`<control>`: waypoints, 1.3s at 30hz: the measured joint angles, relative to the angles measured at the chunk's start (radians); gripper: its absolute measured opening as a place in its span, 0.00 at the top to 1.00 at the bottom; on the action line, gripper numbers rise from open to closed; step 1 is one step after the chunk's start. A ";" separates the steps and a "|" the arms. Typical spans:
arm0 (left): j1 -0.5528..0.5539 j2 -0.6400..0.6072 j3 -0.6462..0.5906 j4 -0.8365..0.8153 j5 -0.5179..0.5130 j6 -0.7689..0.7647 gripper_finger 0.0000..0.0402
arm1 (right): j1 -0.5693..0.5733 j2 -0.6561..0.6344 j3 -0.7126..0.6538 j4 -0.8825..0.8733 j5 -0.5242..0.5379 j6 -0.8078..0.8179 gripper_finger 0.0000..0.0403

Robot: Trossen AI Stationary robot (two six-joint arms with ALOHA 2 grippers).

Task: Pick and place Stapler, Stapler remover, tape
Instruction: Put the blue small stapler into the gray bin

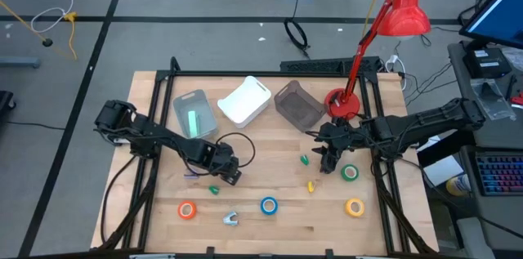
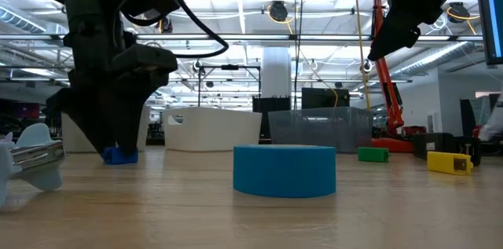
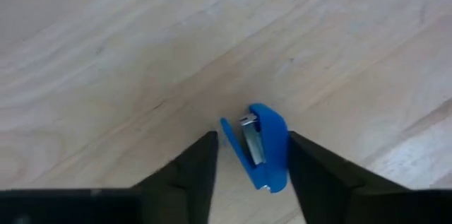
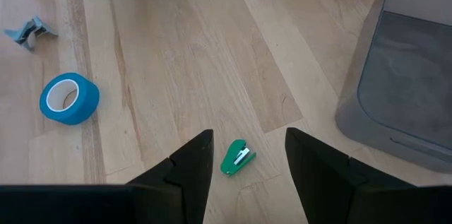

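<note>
High view: left pincer [image 1: 226, 171] low on the desk [image 1: 270, 185]; right pincer [image 1: 327, 161] beside green tape [image 1: 350, 172]. Orange tape [image 1: 187, 209], blue tape [image 1: 269, 205], yellow tape [image 1: 354, 207] unplaced; three bins [image 1: 247, 100] look almost empty.
Low view: stapler remover [image 2: 31, 161] untouched.
Left wrist: fingers apart, straddling blue stapler [image 3: 263, 146], not clamped.
Right wrist: fingers spread, empty, above green stapler [image 4: 235, 157].
Progress: early, by my judgement.

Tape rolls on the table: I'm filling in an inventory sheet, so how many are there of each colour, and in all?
Orange tape roll: 1
Blue tape roll: 1
Yellow tape roll: 1
Green tape roll: 1
Total: 4
</note>
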 joint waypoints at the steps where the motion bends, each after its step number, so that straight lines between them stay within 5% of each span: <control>1: 0.000 0.000 0.000 0.000 0.002 0.003 0.64 | 0.000 0.000 0.000 0.000 0.000 0.000 0.58; 8: 0.000 0.000 -0.001 0.014 0.016 0.002 0.86 | 0.000 0.000 0.000 0.000 0.000 0.000 0.58; 25: 0.031 -0.104 0.057 0.047 -0.022 -0.001 0.87 | 0.000 0.000 0.000 -0.004 0.000 -0.003 0.58; 39: 0.210 -0.357 0.249 -0.526 -0.369 0.149 0.84 | 0.000 0.000 0.000 -0.005 0.000 -0.001 0.58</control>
